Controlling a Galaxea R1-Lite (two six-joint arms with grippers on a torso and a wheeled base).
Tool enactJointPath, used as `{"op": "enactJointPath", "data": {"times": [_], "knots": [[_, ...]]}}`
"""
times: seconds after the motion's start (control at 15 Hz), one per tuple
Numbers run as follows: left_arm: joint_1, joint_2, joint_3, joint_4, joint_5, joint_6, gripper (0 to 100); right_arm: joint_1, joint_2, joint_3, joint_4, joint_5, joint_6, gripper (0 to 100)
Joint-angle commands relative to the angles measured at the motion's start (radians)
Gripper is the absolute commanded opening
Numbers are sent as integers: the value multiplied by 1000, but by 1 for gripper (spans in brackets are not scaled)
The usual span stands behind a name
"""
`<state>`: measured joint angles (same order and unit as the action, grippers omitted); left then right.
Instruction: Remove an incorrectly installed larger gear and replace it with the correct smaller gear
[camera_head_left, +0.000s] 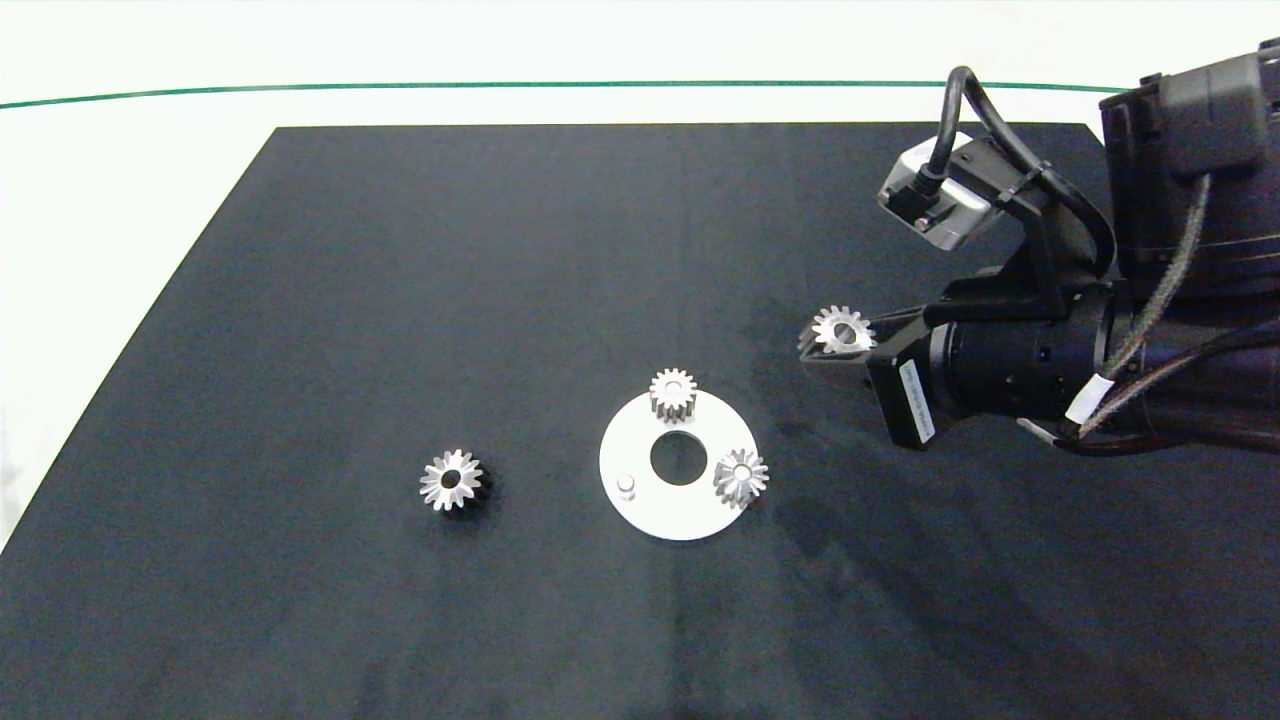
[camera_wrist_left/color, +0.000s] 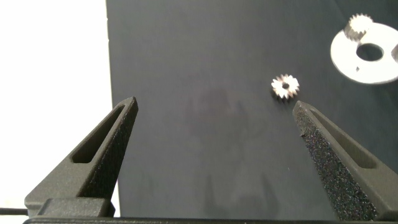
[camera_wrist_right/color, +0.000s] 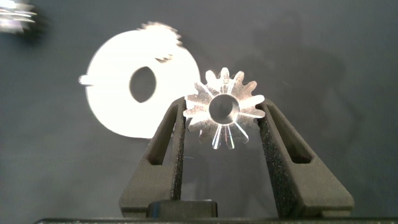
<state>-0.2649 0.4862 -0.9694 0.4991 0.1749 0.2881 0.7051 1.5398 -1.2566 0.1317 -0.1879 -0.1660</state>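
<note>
My right gripper (camera_head_left: 838, 338) hovers above the mat to the right of the white round plate (camera_head_left: 640, 510). It is shut on the smaller gear (camera_head_left: 840, 330), which the right wrist view shows pinched between both pads (camera_wrist_right/color: 224, 109). The larger gear (camera_head_left: 451, 479), silver and star-toothed with a dark centre hole, lies flat on the mat left of the plate, also visible in the left wrist view (camera_wrist_left/color: 285, 86). On the plate's left side stands a bare peg (camera_head_left: 626, 485). My left gripper (camera_wrist_left/color: 214, 115) is open, well back from the larger gear and holding nothing.
The plate carries a drum-like gear (camera_head_left: 672, 393) at its far edge and a toothed silver gear (camera_head_left: 741, 476) at its right edge, around a large centre hole (camera_head_left: 678, 457). A black mat (camera_head_left: 400, 300) covers the white table.
</note>
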Motion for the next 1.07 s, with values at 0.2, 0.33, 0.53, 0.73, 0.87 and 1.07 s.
{"op": "enactJointPath", "data": {"times": [0.2, 0.33, 0.53, 0.73, 0.87, 1.07], "knots": [[73, -87, 0, 4, 3, 2, 100, 151, 94, -44, 3, -35, 3, 22], [90, -93, 1, 4, 3, 2, 100, 189, 138, -58, 3, -47, 3, 22], [92, -101, -3, 4, 3, 2, 100, 215, 204, -93, 8, -51, 2, 22], [93, -110, 3, 4, 3, 0, 100, 221, 284, -144, 11, -51, 2, 22], [93, -110, 1, 4, 3, 0, 100, 231, 332, -172, 12, -51, 3, 22], [92, -112, 3, 4, 3, 0, 100, 246, 385, -187, 12, -51, 8, 22]]}}
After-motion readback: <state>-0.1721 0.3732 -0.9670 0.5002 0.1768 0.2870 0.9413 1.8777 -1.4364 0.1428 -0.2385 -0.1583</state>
